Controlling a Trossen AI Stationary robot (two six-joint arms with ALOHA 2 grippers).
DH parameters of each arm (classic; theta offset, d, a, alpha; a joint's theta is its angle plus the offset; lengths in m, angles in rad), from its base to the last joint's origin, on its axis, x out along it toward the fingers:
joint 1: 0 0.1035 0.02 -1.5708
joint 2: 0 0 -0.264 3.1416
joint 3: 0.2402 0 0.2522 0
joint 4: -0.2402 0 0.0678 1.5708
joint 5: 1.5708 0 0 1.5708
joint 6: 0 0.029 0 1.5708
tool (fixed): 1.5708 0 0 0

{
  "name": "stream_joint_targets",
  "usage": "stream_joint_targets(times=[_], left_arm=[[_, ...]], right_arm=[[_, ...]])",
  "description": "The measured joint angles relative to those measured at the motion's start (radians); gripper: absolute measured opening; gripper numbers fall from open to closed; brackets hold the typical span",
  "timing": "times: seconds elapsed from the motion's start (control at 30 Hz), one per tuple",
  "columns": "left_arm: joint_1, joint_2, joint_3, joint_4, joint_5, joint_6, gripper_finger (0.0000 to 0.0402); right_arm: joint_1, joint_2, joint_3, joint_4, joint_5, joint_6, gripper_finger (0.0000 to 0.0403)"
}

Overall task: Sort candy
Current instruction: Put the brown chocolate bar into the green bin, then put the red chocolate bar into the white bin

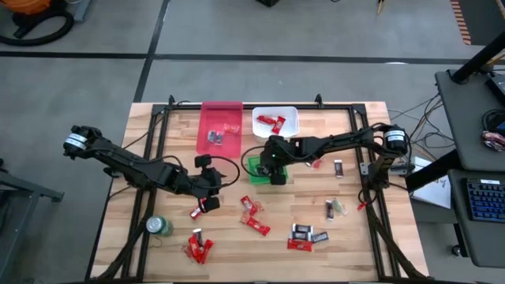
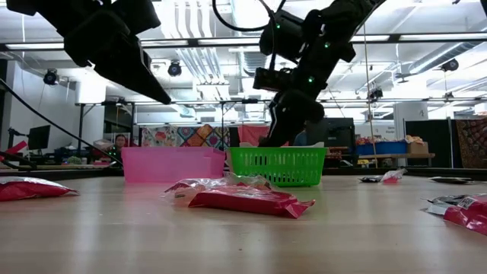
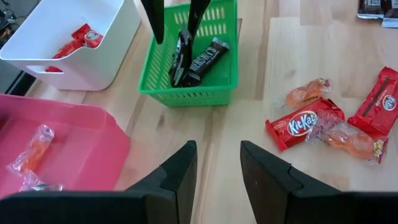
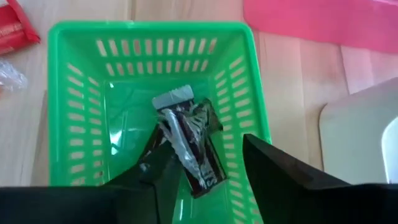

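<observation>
From above, the right arm hides most of the green basket [image 1: 254,167]; the right gripper [image 3: 176,25] hangs over it, fingers parted, and whether they touch the dark candy bars [image 4: 186,143] is hard to tell. Two dark bars lie in the basket, one flat along the basket's length, one tilted up on end beside it. The left gripper [image 3: 217,168] hovers near the pink bin [image 3: 56,149], fingers apart and empty, near a red KitKat [image 3: 303,122] lying diagonally.
</observation>
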Motion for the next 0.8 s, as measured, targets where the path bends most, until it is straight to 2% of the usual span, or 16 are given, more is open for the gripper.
stream_joint_targets(times=[0.47, 0.8], left_arm=[[0.000, 0.007, 0.000, -0.069, 0.002, -0.072, 0.0107], [0.000, 0.013, 0.000, -0.084, 0.018, -0.115, 0.0107]], right_arm=[[-0.002, -0.058, 0.024, -0.245, 0.011, 0.076, 0.0173], [0.000, -0.147, 0.025, -0.288, 0.007, 0.148, 0.0173]])
